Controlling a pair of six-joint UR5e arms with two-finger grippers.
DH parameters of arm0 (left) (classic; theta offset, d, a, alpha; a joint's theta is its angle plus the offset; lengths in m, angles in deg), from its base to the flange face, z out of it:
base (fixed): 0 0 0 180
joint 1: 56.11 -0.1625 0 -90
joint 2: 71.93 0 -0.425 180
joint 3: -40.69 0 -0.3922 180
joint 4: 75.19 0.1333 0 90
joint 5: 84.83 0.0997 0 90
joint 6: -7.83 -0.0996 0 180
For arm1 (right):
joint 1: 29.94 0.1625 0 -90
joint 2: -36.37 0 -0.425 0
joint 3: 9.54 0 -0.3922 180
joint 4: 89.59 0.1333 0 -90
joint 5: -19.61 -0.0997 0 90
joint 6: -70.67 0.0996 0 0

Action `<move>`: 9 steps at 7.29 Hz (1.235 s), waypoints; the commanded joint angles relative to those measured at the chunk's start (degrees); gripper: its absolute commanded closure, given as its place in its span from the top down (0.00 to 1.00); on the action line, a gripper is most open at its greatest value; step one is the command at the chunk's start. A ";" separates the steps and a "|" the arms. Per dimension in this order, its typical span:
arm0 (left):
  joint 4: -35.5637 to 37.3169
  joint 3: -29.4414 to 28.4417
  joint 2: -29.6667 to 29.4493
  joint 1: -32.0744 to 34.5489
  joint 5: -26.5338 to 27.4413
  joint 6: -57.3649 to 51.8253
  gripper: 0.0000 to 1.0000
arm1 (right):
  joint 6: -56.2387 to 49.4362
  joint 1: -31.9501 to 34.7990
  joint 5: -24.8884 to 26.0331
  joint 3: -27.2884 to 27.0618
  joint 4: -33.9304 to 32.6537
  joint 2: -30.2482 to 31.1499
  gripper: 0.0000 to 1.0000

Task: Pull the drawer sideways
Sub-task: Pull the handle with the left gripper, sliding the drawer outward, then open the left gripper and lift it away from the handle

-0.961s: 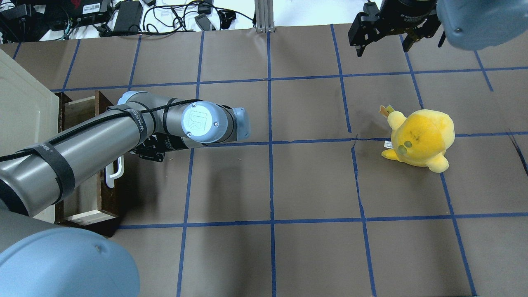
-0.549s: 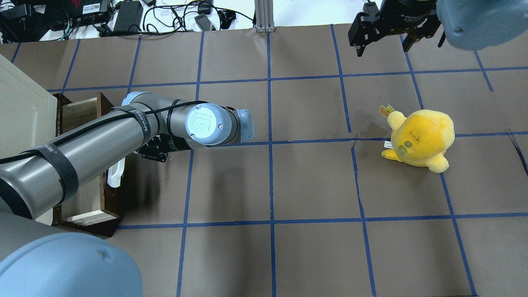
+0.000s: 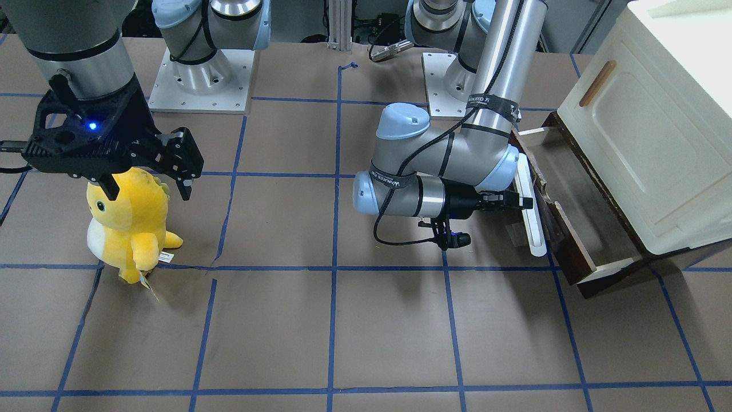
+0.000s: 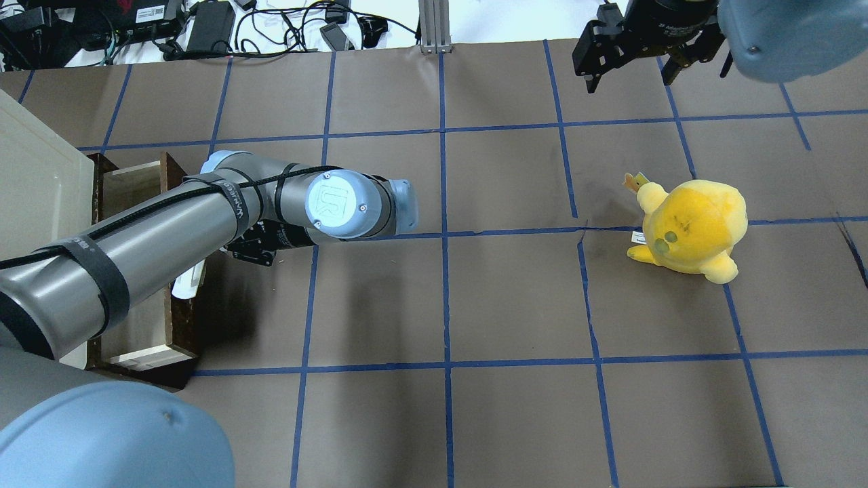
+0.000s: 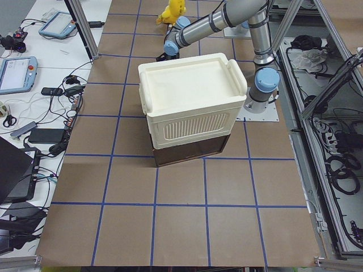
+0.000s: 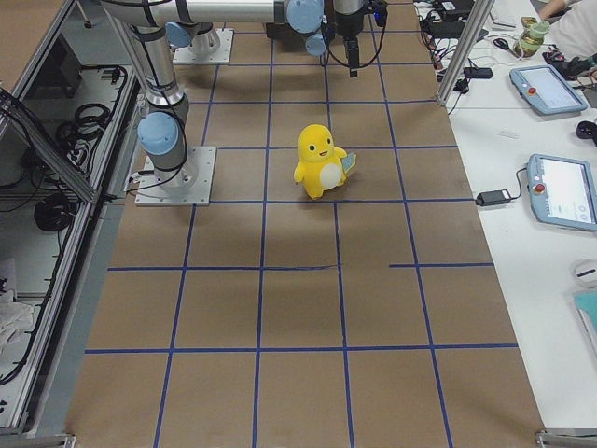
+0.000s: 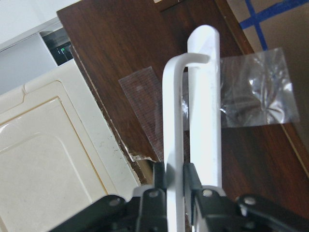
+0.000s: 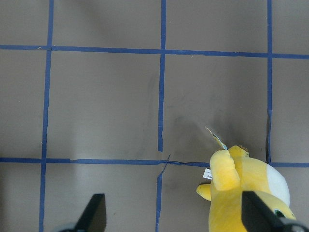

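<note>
The dark brown drawer (image 3: 577, 194) stands partly pulled out from under the cream-white cabinet (image 3: 646, 126). Its long white bar handle (image 3: 529, 217) runs along its front. My left gripper (image 3: 525, 201) is shut on that handle. The left wrist view shows the fingers clamped on the white bar (image 7: 173, 121) in front of the dark wood front (image 7: 116, 58). In the overhead view the drawer (image 4: 146, 325) lies at the left, with the gripper hidden under my forearm. My right gripper (image 3: 147, 189) is open and empty, hovering above a yellow plush toy (image 3: 128, 229).
The plush (image 4: 692, 227) stands on the right half of the table. The cabinet (image 4: 34, 183) fills the left edge. Clear tape (image 7: 251, 92) sticks to the drawer front. Cables and devices lie beyond the far table edge (image 4: 203, 27).
My left arm has shifted slightly to the right with the handle in its grip, and the drawer has come out a little. The right arm and plush have not moved.
</note>
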 commanded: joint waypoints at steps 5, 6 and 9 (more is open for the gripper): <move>0.14 -18.27 13.95 0.24 -22.91 -30.78 0.47 | 0.00 0.00 0.02 0.00 0.00 0.00 1.00; 1.45 -18.90 17.64 -0.55 -29.13 -33.01 0.46 | 0.00 0.00 0.02 0.00 0.00 0.00 1.00; 9.00 -19.17 27.49 -9.75 -56.79 -36.09 0.48 | 0.00 0.00 -0.07 0.00 0.00 0.00 1.00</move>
